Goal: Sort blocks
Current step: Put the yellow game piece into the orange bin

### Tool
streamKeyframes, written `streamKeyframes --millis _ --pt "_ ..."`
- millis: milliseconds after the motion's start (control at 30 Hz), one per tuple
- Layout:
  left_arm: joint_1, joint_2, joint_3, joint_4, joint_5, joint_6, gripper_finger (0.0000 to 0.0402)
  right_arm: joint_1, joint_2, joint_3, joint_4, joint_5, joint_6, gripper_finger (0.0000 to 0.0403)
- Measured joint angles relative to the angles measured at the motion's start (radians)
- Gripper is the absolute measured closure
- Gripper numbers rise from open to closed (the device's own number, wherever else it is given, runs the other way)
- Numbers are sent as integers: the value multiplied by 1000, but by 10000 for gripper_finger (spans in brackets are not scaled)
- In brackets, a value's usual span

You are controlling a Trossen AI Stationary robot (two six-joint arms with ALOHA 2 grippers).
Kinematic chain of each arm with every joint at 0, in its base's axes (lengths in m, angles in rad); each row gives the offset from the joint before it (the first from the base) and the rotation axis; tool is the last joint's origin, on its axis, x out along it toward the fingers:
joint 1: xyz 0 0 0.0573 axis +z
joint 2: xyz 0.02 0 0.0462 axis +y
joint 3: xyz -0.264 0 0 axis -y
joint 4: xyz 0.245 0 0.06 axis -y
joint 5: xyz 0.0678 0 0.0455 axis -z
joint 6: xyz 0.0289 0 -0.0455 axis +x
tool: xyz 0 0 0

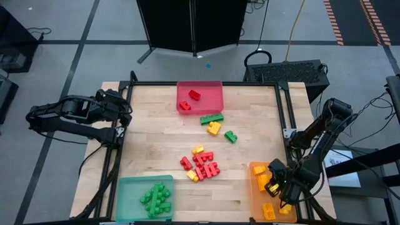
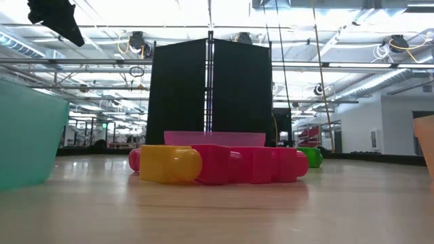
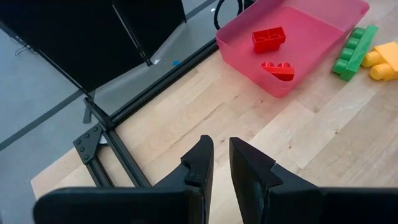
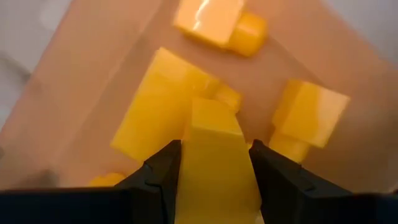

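My right gripper [image 1: 275, 182] hangs over the orange tray [image 1: 255, 206] at the table's near right, shut on a yellow block [image 4: 214, 140]. Several yellow blocks [image 4: 158, 102] lie on the tray's floor below it. A pile of red and yellow blocks [image 1: 200, 166] lies mid-table. Green and yellow blocks [image 1: 213, 123] lie near the red tray [image 1: 216, 85], which holds two red blocks [image 3: 269, 39]. My left gripper [image 3: 217, 152] waits above the table's left edge, its fingers nearly together with nothing between them. My right gripper pinches the yellow block by its two opposite sides [image 4: 186, 155] between its two fingers. The fingers come from above, pointing down. The block sticks out past the fingertips over the blocks in the tray. Whether it touches them I cannot tell.
A green tray [image 1: 128, 194] with several green blocks [image 1: 156, 200] stands at the near left. Another green block [image 1: 231, 135] lies right of centre. A dark metal frame [image 3: 118, 155] rims the table. Bare wood shows between the pile and the trays.
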Motion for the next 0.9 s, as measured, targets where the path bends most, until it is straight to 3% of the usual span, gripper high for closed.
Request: streamKeyframes --millis 67,233,333,500,633,767,900 --pt "0 0 0 0 0 0 343 0 0 0 12 -2 -12 243" --pt "0 0 0 0 0 0 343 -9 0 0 14 -74 -5 118" --pt "0 0 0 0 0 0 343 -22 -18 0 15 -80 -14 81" --pt "0 0 0 0 0 0 343 -74 -79 13 10 -54 -56 83" --pt "0 0 0 0 0 0 343 -150 -136 84 5 120 -151 98" --pt "0 0 0 0 -2 0 343 -285 -156 174 -16 292 -311 103" --pt "0 0 0 0 -3 0 343 -460 -124 247 -14 298 -568 103"
